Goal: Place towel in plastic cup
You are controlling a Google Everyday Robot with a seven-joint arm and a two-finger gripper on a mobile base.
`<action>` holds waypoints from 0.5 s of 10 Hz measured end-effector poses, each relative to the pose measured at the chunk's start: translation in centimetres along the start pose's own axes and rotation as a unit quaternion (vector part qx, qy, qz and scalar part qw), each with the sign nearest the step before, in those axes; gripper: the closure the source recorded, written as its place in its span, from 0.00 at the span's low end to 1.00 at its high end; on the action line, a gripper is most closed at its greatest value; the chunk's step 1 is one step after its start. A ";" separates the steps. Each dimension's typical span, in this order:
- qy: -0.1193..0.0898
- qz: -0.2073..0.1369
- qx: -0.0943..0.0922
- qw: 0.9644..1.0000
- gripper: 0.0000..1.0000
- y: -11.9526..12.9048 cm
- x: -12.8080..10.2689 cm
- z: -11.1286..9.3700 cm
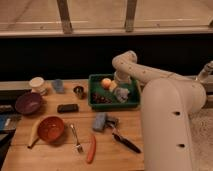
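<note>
The towel [122, 95] is a crumpled grey-blue cloth lying in the right half of the green tray [96, 78]. My gripper [120, 86] reaches down into the tray from the right and sits right above the towel, partly hiding it. The plastic cup [58, 85] is small and pale blue. It stands upright near the table's back edge, well to the left of the tray and apart from the gripper.
The tray also holds an orange [106, 83] and dark grapes [100, 98]. On the table are a white cup [36, 84], a metal cup [78, 91], a purple bowl [27, 103], a red bowl [50, 128], a fork [76, 138], a blue sponge [100, 121] and a black-handled tool [126, 142].
</note>
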 end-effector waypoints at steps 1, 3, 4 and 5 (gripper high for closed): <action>0.009 0.008 -0.004 1.000 0.20 -0.5 0.2 0.9; 0.022 0.021 -0.018 0.999 0.20 -1.1 0.9 2.1; 0.027 0.024 -0.025 0.999 0.20 -1.1 1.1 2.7; 0.030 0.025 -0.034 0.999 0.24 -1.0 1.2 3.0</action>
